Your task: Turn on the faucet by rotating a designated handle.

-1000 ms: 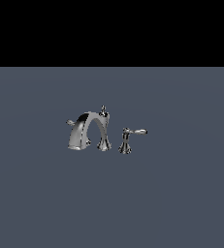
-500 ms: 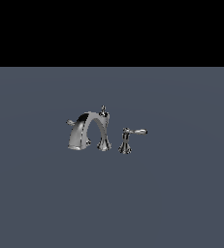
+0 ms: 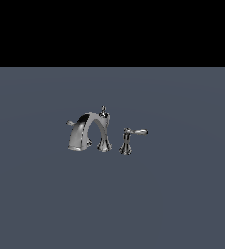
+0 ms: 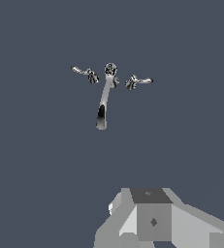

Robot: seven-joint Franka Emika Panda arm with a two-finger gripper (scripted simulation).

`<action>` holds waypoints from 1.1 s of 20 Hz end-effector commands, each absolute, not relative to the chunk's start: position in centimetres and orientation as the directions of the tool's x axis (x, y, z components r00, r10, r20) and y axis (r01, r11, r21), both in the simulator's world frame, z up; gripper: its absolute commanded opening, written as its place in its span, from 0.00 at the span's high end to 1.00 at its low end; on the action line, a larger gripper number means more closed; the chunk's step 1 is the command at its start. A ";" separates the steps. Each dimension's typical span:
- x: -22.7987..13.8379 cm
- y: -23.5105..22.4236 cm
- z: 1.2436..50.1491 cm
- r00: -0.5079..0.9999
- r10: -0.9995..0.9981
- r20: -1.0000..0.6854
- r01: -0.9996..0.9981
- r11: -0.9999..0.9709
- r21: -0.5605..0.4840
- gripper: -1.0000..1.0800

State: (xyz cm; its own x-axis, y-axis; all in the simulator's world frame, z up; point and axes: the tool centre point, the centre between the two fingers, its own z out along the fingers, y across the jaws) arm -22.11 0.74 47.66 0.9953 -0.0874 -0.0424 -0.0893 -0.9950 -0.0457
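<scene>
Nothing has moved: the faucet (image 3: 90, 132) stands arched, its stubby handle (image 3: 70, 123) pointing toward the exterior view's left, while the pincer's state cannot be told.

A chrome faucet (image 3: 88, 131) stands on a flat grey-blue counter (image 3: 182, 204), under a black band across the top of the exterior view. Its arched spout curves down toward the exterior view's left, with a small knob (image 3: 103, 111) on top at the base end. The handle (image 3: 70, 122), a short stubby lever tip, pokes out behind the spout. The other handle (image 3: 130, 139), on a flared base, stands apart from the spout base, its long bright lever pointing toward the exterior view's right. No jaws appear in this view.
</scene>
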 end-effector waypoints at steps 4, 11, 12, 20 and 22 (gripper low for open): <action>-19.4 2.0 46.1 0.982 -0.170 -0.081 -0.178 -0.979 -0.104 1.00; -14.9 4.2 42.9 0.929 -0.327 -0.171 -0.354 -0.921 -0.164 1.00; -14.2 4.6 42.3 0.918 -0.351 -0.186 -0.382 -0.909 -0.167 1.00; -9.3 7.2 37.3 0.788 -0.542 -0.292 -0.598 -0.788 -0.150 1.00; -8.2 7.8 35.9 0.745 -0.588 -0.313 -0.648 -0.750 -0.135 1.00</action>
State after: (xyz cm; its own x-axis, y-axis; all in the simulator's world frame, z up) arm -9.08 7.29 36.98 0.7787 -0.5529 -0.2966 -0.6091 -0.7796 -0.1459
